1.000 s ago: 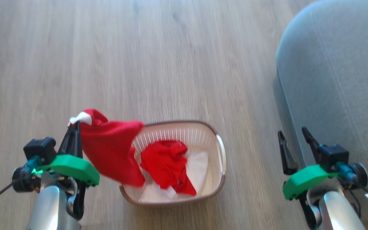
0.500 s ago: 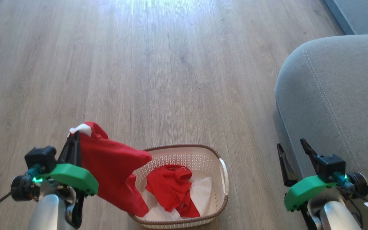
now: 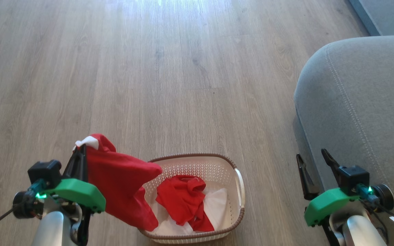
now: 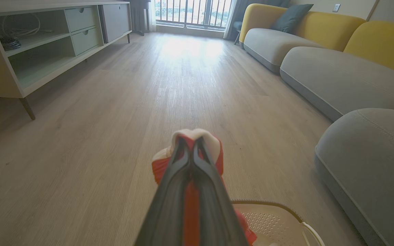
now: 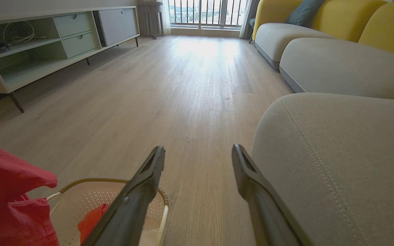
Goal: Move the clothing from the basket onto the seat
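Note:
My left gripper [image 3: 79, 150] is shut on the red clothing [image 3: 121, 181], pinching a red-and-white fold at its tips [image 4: 192, 143]. The garment hangs from the fingers to the left of the basket [image 3: 236, 191], its lower end draped over the basket's left rim. A second bunch of red and white fabric [image 3: 183, 201] lies inside the cream basket on the floor. The grey seat [image 3: 361, 112] fills the right side. My right gripper [image 3: 311, 159] stands open and empty beside the seat's rounded edge [image 5: 286, 143], right of the basket [image 5: 121, 201].
Wooden floor [image 3: 169, 78] stretches ahead. In the wrist views a low pale cabinet [image 4: 39, 44] runs along the left wall, and more grey seats with yellow backs [image 4: 320, 41] line the right. A window with railings [image 5: 207, 13] lies at the far end.
The head camera tilted up in the first half second, so basket and seat shifted down the picture. The left gripper still holds the garment at about the same height; the right gripper stayed open.

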`<state>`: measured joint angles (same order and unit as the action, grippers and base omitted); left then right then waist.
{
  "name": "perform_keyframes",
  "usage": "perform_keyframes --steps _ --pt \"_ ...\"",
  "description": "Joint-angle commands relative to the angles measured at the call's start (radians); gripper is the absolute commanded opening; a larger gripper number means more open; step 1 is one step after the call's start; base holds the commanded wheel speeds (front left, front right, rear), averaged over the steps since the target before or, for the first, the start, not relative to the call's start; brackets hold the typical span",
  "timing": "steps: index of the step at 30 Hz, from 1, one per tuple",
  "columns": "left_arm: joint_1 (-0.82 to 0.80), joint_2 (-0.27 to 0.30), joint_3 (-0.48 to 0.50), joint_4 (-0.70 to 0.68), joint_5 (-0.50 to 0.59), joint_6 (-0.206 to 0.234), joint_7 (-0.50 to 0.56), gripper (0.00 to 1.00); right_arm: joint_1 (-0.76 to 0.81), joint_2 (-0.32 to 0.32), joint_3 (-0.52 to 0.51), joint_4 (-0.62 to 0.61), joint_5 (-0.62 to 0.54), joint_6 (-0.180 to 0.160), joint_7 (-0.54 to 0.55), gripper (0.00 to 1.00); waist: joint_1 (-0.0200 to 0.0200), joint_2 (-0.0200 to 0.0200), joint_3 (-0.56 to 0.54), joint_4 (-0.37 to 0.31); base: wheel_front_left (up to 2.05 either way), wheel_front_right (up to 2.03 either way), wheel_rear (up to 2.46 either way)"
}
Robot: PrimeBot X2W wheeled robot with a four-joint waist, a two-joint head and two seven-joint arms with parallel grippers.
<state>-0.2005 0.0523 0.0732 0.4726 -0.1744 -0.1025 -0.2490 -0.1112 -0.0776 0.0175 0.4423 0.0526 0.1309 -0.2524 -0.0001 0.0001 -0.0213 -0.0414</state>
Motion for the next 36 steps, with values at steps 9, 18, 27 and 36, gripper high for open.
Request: perform_keyframes --steps 9,18,27,36 --pt "-0.046 0.016 -0.033 -0.066 -0.001 -0.010 -0.013 0.00 -0.062 -0.020 0.139 -0.049 0.023 0.000 -0.009 1.00 0.0001 -0.0001 -0.001 -0.001 0.00 0.00 0.00" --pt "-0.067 0.000 -0.278 -0.207 -0.029 -0.024 0.018 0.00 -0.183 -0.047 0.498 -0.050 0.112 0.000 -0.009 1.00 0.0001 -0.0001 -0.013 -0.001 0.00 0.00 0.00" --pt "-0.058 -0.002 -0.462 -0.342 -0.064 -0.025 0.070 0.00 -0.305 -0.076 0.684 -0.039 0.194 0.000 -0.009 1.00 0.0001 -0.0001 -0.021 0.006 0.00 0.00 0.00" --pt "-0.040 -0.002 -0.607 -0.523 -0.136 0.000 0.125 0.00 -0.346 -0.098 0.741 0.022 0.272 0.000 -0.009 0.00 0.0001 -0.0001 -0.028 0.026 0.00 0.00 0.00"
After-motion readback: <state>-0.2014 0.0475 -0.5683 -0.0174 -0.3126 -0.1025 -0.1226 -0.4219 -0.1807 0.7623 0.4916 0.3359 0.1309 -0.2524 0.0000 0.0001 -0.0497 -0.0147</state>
